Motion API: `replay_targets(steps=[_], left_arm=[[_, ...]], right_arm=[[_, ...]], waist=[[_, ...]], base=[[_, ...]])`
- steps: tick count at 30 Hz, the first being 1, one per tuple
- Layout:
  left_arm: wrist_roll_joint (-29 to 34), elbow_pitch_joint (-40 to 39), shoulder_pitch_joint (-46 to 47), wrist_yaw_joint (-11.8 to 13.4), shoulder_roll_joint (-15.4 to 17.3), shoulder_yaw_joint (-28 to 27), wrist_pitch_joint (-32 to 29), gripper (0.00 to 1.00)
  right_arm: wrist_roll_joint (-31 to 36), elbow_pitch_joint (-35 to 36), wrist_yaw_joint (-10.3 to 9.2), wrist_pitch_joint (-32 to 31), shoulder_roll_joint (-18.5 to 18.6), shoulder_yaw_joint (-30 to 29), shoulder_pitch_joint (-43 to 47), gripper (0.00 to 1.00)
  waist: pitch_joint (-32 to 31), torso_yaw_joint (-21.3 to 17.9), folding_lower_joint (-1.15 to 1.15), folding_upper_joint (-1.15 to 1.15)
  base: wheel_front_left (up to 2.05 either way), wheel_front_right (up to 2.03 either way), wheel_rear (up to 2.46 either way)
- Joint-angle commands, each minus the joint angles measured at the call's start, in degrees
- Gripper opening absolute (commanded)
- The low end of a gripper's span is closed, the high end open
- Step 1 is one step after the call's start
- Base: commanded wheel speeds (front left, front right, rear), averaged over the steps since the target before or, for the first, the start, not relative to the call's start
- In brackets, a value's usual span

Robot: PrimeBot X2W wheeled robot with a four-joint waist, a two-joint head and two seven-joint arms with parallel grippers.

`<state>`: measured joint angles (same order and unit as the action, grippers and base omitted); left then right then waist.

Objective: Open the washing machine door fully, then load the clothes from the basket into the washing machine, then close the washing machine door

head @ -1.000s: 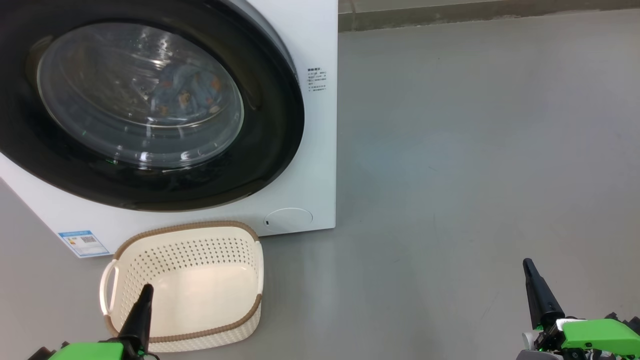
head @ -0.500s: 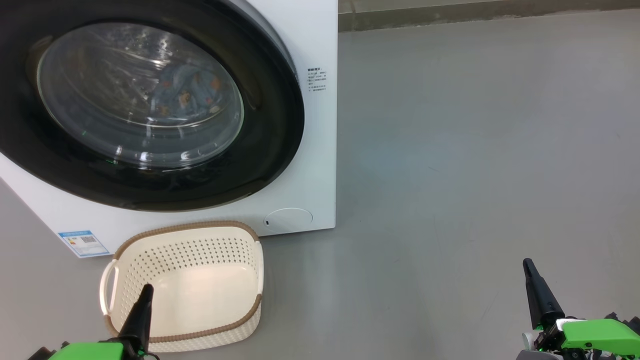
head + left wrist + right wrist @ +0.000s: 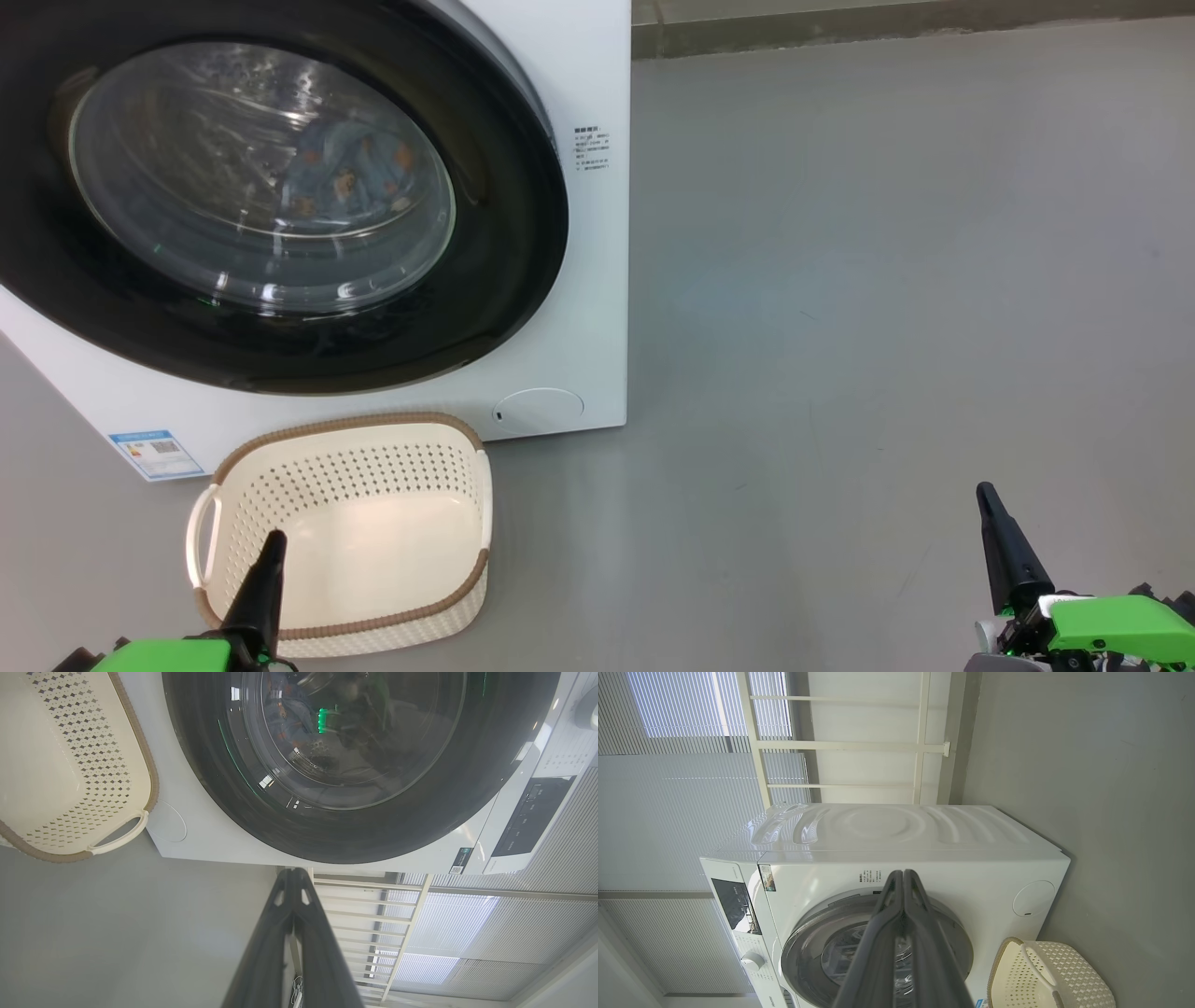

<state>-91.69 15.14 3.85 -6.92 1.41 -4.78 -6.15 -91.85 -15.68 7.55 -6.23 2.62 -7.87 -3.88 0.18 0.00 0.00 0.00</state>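
The washing machine [image 3: 597, 280] stands at the upper left, and its door [image 3: 504, 280] lies shut against the front. Behind the glass porthole, light blue clothes [image 3: 350, 177] with orange figures lie in the drum. On the floor in front, the cream basket [image 3: 345, 532] has nothing in it. My left gripper [image 3: 271, 546] is shut and hovers over the basket's near left rim, holding nothing. My right gripper [image 3: 985, 495] is shut and empty over bare floor at the lower right. The left wrist view shows the door [image 3: 373, 830] and basket [image 3: 70, 765]; the right wrist view shows most of the washing machine [image 3: 887, 858] and the basket [image 3: 1055, 975].
Grey floor [image 3: 887, 280] spreads to the right of the machine up to a skirting at the far wall. A small round white flap [image 3: 539, 409] and a blue label [image 3: 154, 453] sit low on the machine's front. White railings and blinds [image 3: 691, 765] stand behind it.
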Motion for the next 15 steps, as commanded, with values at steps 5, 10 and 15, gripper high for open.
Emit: replay_targets(steps=[5,10,15], left_arm=[[-0.5,-1.1,2.3,-0.6,1.5,-1.7,-0.3,0.0],[-0.5,-1.1,2.3,-0.6,1.5,-1.7,-0.3,0.0],[-0.5,-1.1,2.3,-0.6,1.5,-1.7,-0.3,0.0]], right_arm=[[-0.3,1.7,-0.06,-0.3,0.3,1.3,-2.3,0.0],[-0.3,1.7,-0.06,-0.3,0.3,1.3,-2.3,0.0],[-0.3,1.7,-0.06,-0.3,0.3,1.3,-2.3,0.0]], waist=[[0.0,0.0,0.0,0.0],[0.0,0.0,0.0,0.0],[0.0,0.0,0.0,0.0]], base=[[0.0,0.0,0.0],[0.0,0.0,0.0],[0.0,0.0,0.0]])
